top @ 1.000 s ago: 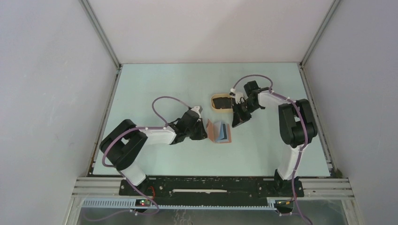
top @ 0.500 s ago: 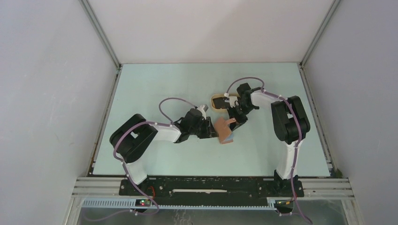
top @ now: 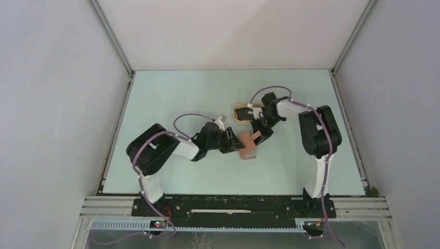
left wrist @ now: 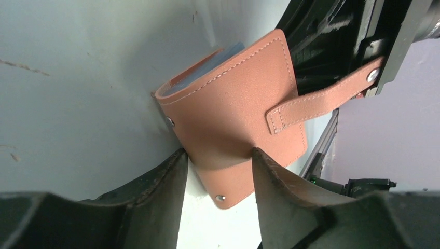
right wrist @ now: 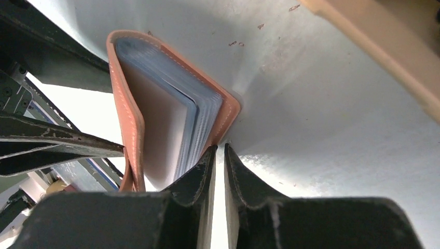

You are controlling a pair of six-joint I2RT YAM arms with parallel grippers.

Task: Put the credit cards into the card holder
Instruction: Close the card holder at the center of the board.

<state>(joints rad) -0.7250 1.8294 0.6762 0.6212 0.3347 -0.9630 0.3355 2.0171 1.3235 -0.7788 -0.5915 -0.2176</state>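
The reddish-brown card holder (top: 248,147) stands half folded on the table between both grippers. In the left wrist view its outer cover (left wrist: 233,111) faces me, with the strap tab (left wrist: 321,98) reaching up to the right arm. My left gripper (left wrist: 218,163) is open, its fingertips against the cover's lower part. In the right wrist view the bluish-grey pockets (right wrist: 200,122) fan out inside the holder (right wrist: 124,104). My right gripper (right wrist: 220,150) is shut, its tips at the edge of the lower cover. I cannot make out any loose credit card.
The beige oval tray (top: 237,117) with a dark inside lies just behind the holder, next to the right wrist; its rim shows in the right wrist view (right wrist: 379,49). Both arms crowd the table's middle. Grey walls enclose the table.
The holder was already half folded. My left gripper moved right up against it. My right gripper stayed by its edge.
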